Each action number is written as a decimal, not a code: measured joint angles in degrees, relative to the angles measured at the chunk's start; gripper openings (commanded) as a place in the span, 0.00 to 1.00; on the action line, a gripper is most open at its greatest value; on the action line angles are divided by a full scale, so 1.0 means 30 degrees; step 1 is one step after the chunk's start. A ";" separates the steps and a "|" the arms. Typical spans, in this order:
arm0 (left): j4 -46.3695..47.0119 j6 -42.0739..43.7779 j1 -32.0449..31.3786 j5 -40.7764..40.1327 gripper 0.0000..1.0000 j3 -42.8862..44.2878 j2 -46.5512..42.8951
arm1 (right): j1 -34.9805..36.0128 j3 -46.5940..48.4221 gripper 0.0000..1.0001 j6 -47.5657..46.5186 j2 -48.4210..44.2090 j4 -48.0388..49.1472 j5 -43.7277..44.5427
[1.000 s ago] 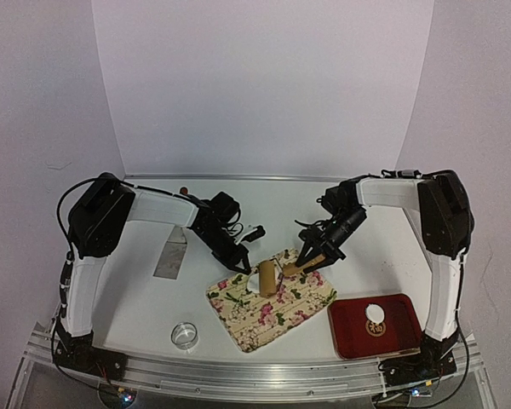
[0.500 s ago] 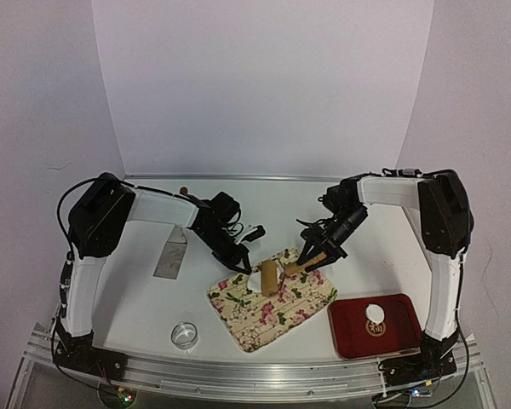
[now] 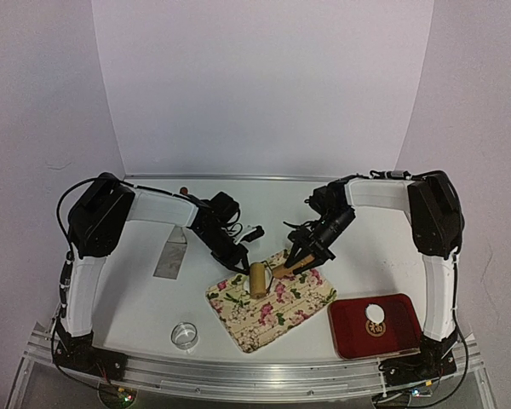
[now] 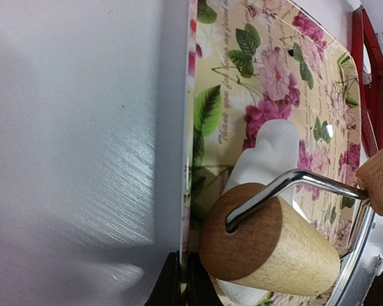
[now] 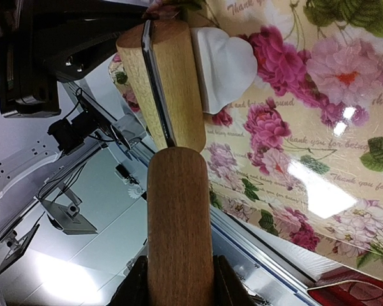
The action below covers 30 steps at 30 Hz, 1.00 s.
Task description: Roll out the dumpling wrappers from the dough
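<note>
The rolling pin (image 3: 258, 279) has moved left across the floral board (image 3: 264, 319) since a second ago, and my right arm has reached further inward with it. The pin's wooden barrel now lies over one end of the dough piece (image 4: 268, 150), a white, lumpy, roughly heart-shaped patch near the middle of the board's far left edge. The rest of the dough shows beyond the barrel in both wrist views. From above the barrel covers it almost wholly and I can hardly make it out. My right gripper (image 3: 298, 258) is clenched round the pin's wooden handle (image 5: 179, 223), with the forearm slanting down and leftward from a raised elbow. Only the inner edges of its fingers show at the bottom of its own view. My left arm stretches forward and to the right, low over the table (image 3: 136, 298). My left gripper (image 3: 237, 258) is pinched closed on the board's far left edge, and its fingertips show at the bottom of the wrist picture. One finished dumpling wrapper (image 3: 374, 312), a small round white disc, lies on the red tray (image 3: 349, 336) to the right of the board, just behind a gold emblem too small to read. A ring cutter (image 3: 185, 334) sits near the table's front edge, left of the board, and a flat metal scraper (image 3: 171, 258) lies further back beneath my left arm.
</note>
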 measured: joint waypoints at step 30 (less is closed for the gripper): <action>-0.2922 -0.5395 0.0044 -0.1901 0.61 -0.2928 -0.3816 | 0.1430 -0.0528 0.00 0.6745 -0.3750 0.1915 0.2750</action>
